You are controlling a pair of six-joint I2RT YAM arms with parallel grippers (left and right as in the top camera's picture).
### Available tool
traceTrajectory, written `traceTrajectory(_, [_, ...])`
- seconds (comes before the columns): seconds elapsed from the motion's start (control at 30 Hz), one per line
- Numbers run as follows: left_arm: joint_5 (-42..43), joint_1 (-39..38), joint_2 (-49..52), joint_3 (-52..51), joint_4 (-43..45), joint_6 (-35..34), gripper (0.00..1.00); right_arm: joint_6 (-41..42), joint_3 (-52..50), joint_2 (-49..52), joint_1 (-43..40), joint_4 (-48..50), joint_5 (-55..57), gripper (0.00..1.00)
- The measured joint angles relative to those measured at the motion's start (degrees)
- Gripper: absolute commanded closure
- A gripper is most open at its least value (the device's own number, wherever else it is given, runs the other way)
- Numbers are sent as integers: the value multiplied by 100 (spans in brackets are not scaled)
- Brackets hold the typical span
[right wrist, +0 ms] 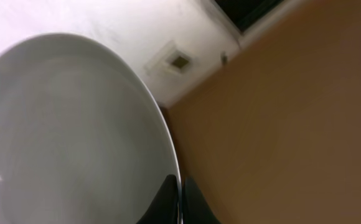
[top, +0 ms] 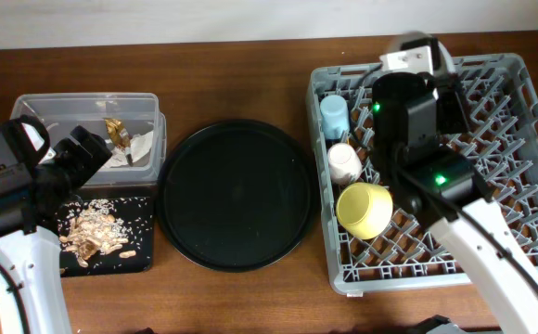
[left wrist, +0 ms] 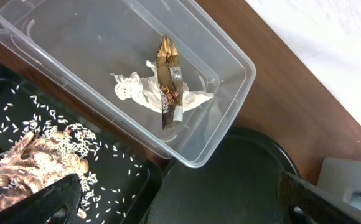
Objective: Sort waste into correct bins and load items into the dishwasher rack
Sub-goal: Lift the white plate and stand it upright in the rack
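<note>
One plate hung at the rack's far edge, rim pinched tight in the right gripper. Loading seemed underway, next wanting it lowered upright between pegs. Left gripper gaped empty.

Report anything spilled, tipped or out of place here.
No waste has strayed: the food scraps and loose grains sit scattered inside the flat black tray. In the rack, the white cup lies on its side and the yellow bowl leans tilted. The right pincer grips the plate by its rim.
</note>
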Motion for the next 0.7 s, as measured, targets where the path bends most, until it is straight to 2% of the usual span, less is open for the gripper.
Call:
traceTrajectory(0.17, [0, 0, 0, 0, 0, 0, 1, 267, -11, 483, -444, -459, -127, 96])
traceTrajectory(0.43, [0, 0, 0, 0, 0, 0, 1, 426, -15, 1569, -466, -522, -505, 96])
traceTrajectory(0.47, [0, 0, 0, 0, 0, 0, 1, 424, -15, 1668, -466, -525, -570, 93])
traceTrajectory(0.5, [0, 0, 0, 0, 0, 0, 1, 426, -15, 1764, -466, -522, -651, 88])
traceTrajectory(0.57, [0, 0, 0, 0, 0, 0, 1, 437, -20, 1921, -466, -525, -848, 49])
traceTrajectory(0.67, [0, 0, 0, 0, 0, 0, 1, 444, -26, 1950, -466, -496, -994, 10])
traceTrajectory(0.7, [0, 0, 0, 0, 0, 0, 1, 459, -26, 1950, -466, -481, -1010, 2])
